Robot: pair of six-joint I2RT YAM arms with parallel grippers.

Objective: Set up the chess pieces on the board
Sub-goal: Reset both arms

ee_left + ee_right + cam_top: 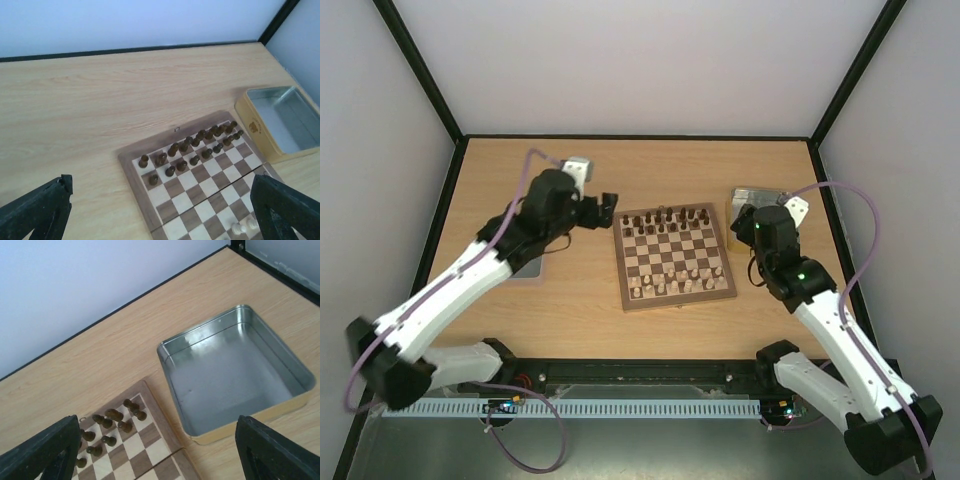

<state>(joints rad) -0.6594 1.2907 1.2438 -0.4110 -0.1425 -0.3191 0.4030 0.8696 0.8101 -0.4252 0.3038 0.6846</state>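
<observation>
Your left hand [161, 182] and right hand [157, 420] both hang wide open, empty, beside the board [200, 195]; chess pieces [192, 147] look set, so check for strays next

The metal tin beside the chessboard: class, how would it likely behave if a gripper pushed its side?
The tin looks empty and thin-walled, so probably light. Being low and wide on the smooth wooden table, it would likely slide rather than tip. Its shiny walls may be slippery to pinch.
</observation>
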